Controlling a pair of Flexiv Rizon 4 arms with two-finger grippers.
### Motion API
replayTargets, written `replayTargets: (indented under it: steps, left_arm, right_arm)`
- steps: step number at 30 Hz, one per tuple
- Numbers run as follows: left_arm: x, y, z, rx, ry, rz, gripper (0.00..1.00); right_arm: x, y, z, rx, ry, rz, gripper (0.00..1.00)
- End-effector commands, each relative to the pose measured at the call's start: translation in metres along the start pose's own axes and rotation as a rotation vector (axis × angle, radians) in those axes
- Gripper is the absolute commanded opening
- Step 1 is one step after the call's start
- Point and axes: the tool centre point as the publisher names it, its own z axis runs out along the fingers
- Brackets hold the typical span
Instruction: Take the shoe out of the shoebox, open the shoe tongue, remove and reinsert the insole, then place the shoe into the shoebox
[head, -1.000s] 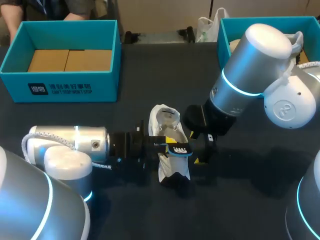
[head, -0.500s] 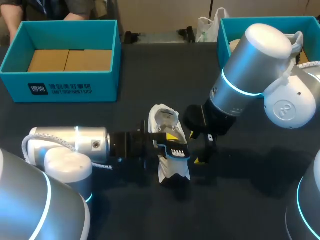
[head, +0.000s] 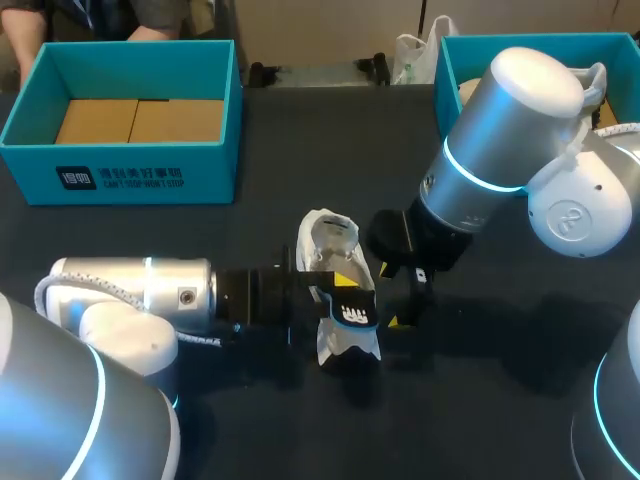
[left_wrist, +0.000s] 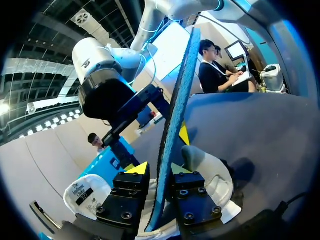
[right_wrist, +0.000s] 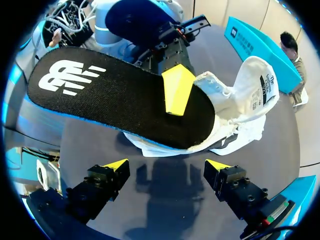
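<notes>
White shoe (head: 328, 243) with black insole (head: 353, 313) sticking partly out.

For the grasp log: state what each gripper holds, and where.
Left gripper is shut on the insole, its faces pinched near the end by the shoe. Right gripper holds nothing.

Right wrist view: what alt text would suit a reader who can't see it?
The left gripper pinches a black insole, one end at a white shoe on the dark table. The right gripper hangs open before them, holding nothing.
</notes>
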Motion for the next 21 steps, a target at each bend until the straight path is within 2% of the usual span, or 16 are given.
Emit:
replayTargets:
  steps: [1,4,6,7,10,11,15,21]
  left_arm:
    - [0.002,-0.004,0.003,-0.010,-0.021,0.007,0.27]
    - [0.002,-0.005,0.006,-0.020,-0.028,0.010,0.28]
    - [0.001,-0.006,0.006,-0.028,-0.038,0.008,0.24]
    - [0.001,-0.007,0.007,-0.035,-0.041,0.007,0.17]
    - [0.000,-0.008,0.009,-0.050,-0.045,0.009,0.09]
    - [0.000,-0.008,0.010,-0.055,-0.046,0.013,0.01]
    - [0.001,-0.007,0.011,-0.062,-0.047,0.037,0.00]
    - [-0.001,0.006,0.013,-0.095,-0.055,0.084,0.00]
  right_arm:
    - [0.001,0.000,0.001,0.000,-0.002,-0.001,1.00]
    - [0.001,0.000,0.001,0.000,-0.002,-0.001,1.00]
    - [0.001,0.000,0.001,0.000,-0.002,-0.001,1.00]
    - [0.001,0.000,0.001,0.000,-0.002,-0.001,1.00]
    - [0.001,0.000,0.001,0.000,-0.002,-0.001,1.00]
    - [0.001,0.000,0.001,0.000,-0.002,-0.001,1.00]
    - [0.001,0.000,0.001,0.000,-0.002,-0.001,1.00]
    - [0.001,0.000,0.001,0.000,-0.002,-0.001,1.00]
